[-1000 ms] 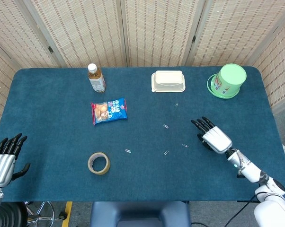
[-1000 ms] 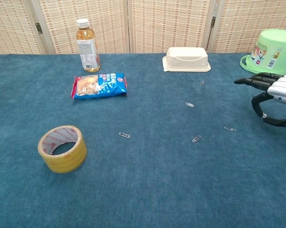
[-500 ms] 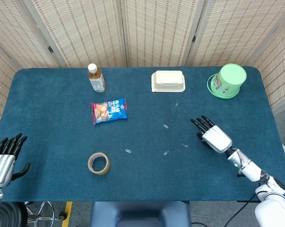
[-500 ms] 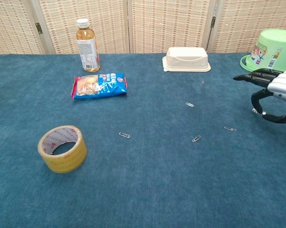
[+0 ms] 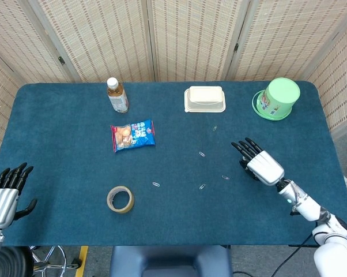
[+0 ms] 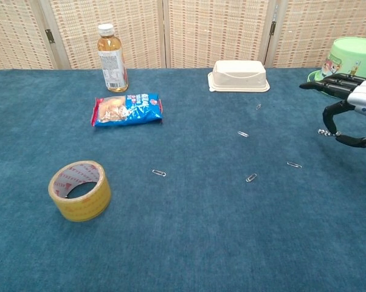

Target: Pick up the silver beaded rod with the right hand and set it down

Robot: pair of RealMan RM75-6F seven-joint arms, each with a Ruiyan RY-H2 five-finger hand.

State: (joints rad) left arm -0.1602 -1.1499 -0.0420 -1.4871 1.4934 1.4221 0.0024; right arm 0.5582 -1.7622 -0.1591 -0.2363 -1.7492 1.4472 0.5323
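Observation:
The silver beaded rod (image 6: 323,131) is a tiny shiny piece pinched at the tips of the thumb and a finger of my right hand (image 6: 353,109), a little above the blue cloth at the chest view's right edge. The other fingers reach out leftward above it. In the head view my right hand (image 5: 259,164) hovers over the right part of the table (image 5: 58,173) and covers the rod. My left hand (image 5: 3,193) hangs off the table's front left corner, fingers spread and holding nothing.
A tea bottle (image 5: 117,95), a blue snack packet (image 5: 133,135) and a yellow tape roll (image 5: 120,199) lie on the left half. A cream lidded box (image 5: 204,98) and an upturned green cup (image 5: 280,98) stand at the back right. Several paper clips (image 6: 251,177) dot the middle.
My right hand has risen and drifted slightly toward the back, carrying the beaded rod up with it. The left hand has stayed still.

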